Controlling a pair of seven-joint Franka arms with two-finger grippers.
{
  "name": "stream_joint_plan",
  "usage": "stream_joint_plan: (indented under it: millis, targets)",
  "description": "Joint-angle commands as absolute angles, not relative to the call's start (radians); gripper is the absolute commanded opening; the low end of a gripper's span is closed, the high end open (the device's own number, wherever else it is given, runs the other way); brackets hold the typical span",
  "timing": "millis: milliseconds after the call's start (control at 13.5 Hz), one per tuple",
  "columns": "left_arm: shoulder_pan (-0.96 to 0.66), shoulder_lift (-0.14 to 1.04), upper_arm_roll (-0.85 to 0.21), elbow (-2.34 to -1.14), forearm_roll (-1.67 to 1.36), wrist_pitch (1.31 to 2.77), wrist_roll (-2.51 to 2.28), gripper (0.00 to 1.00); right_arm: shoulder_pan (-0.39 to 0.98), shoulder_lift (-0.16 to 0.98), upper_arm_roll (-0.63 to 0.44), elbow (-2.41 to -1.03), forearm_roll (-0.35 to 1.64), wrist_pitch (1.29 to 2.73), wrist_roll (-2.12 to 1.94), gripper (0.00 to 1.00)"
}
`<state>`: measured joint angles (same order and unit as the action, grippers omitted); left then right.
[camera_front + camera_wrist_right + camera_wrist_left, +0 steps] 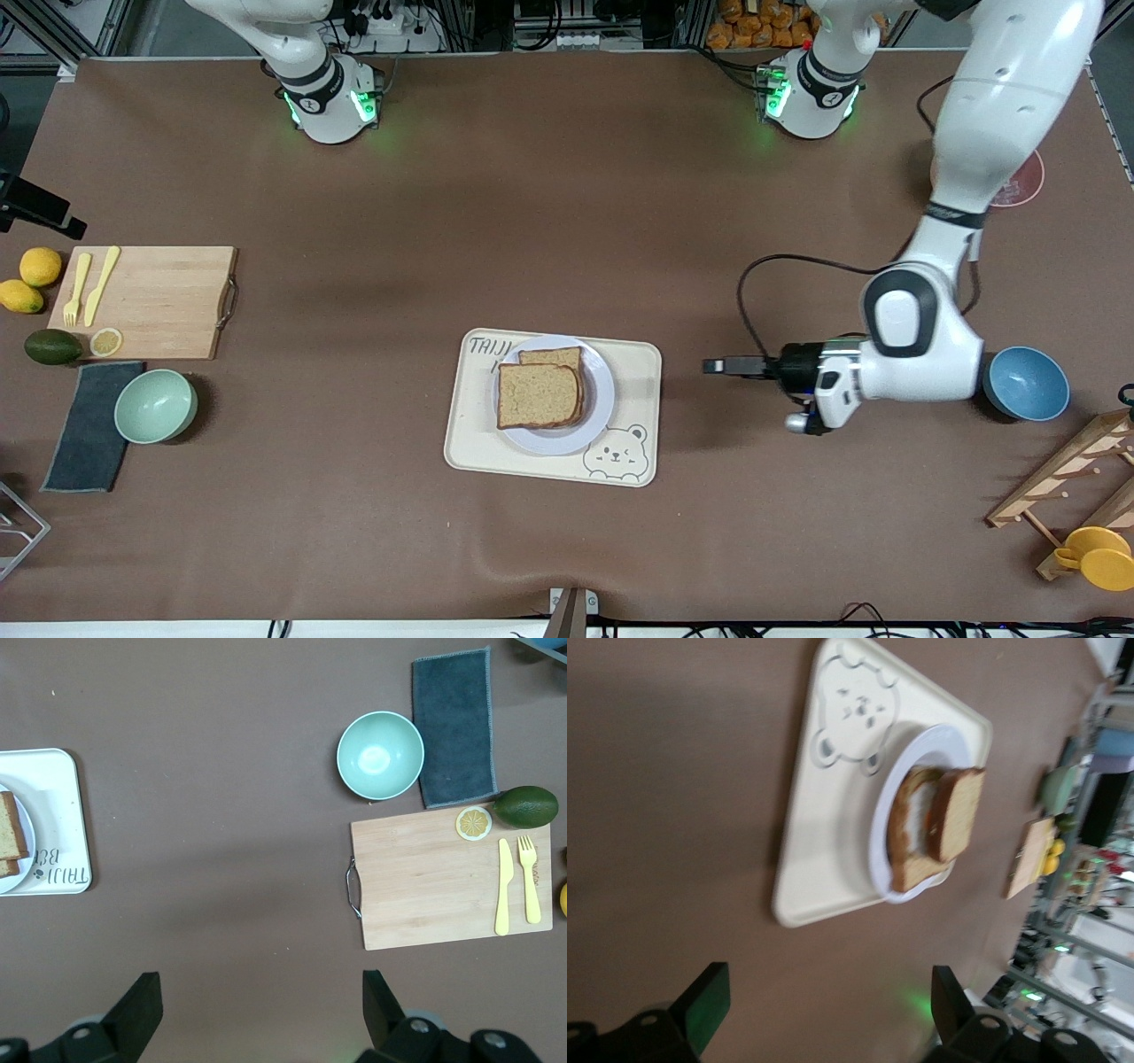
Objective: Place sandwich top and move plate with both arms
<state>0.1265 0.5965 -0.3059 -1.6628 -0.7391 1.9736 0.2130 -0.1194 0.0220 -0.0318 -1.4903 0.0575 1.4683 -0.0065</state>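
Note:
The sandwich top (538,395), a plain brown slice, lies on a second slice on the plate (603,390). The plate sits on a cream bear-printed tray (640,372). My left gripper (716,365) is open and empty. It is turned sideways low over the bare table, between the tray and a blue bowl, and points at the tray. The left wrist view shows its spread fingers (709,1001) and the stacked slices (961,811), with white filling between them. My right gripper (261,992) is open and empty, high over the table between the tray (53,815) and a cutting board. Its fingers show at the left edge of the front view.
A wooden cutting board (159,301) with yellow cutlery, a mint bowl (156,405), a grey cloth (89,425), lemons and an avocado lie toward the right arm's end. A blue bowl (1028,383), a wooden rack (1072,483) and a yellow cup (1099,556) lie toward the left arm's end.

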Motion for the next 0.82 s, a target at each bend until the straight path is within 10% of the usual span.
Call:
stream_joint_plan:
  millis: [0, 742]
  targets:
    - [0.185, 0.493, -0.307, -1.671, -0.533, 1.863, 0.109, 1.00, -0.138, 0.023, -0.025, -1.485, 0.058, 1.468, -0.002, 1.00]
    - [0.215, 0.115, -0.324, -1.494, 0.024, 1.536, -0.181, 1.00, -0.149, 0.020, -0.025, -1.483, 0.071, 1.465, 0.003, 1.00]
